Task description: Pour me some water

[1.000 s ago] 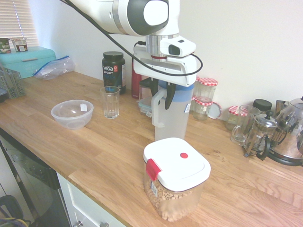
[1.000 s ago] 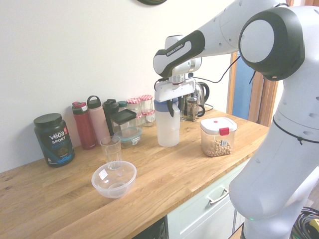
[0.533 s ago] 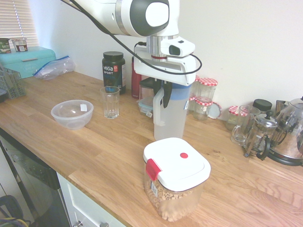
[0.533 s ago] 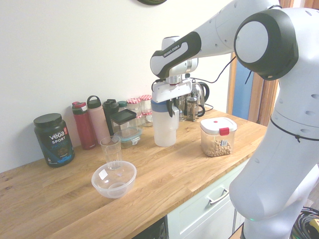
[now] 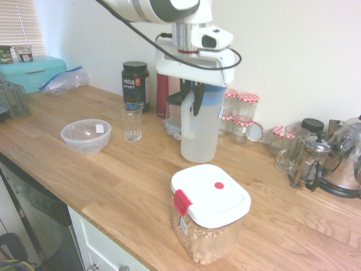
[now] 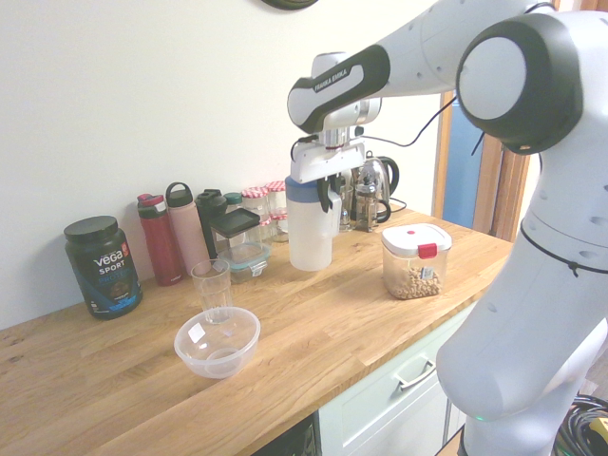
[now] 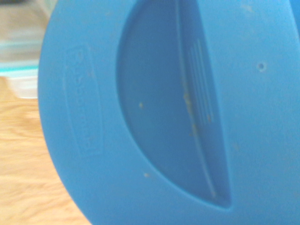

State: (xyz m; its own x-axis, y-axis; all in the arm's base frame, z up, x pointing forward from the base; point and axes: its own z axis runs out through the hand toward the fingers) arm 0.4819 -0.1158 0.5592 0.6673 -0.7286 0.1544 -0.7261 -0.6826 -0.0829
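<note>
First exterior view: the gripper is closed on the handle of the pitcher, which stands upright behind the white-lidded container. Whether the pitcher's base touches the worktop cannot be established. The step in hand is judged to be the pick-up, with pouring still to be done. The next move calls for a secure lift and level travel to the drinking glass, the likely receiver, well apart from the pitcher and just beside the plastic bowl. The glass is upright and appears empty; the bowl shows no contents. The white-lidded container holds small pale pieces, probably cereal. At least 4 jars with red-checked lids stand beyond the pitcher; no contents are made out.

Second exterior view: the grip is on the handle side, near the blue lid. The pitcher's wall is cloudy and no water level can be read. Near the wall, 1 black tub has its lid on; its contents are hidden. Tilting too early could spill water short of the glass, and a low approach could knock the bowl.

Wrist view: the blue lid fills most of the view, its recess visible. Whether the spout is open cannot be determined.
</note>
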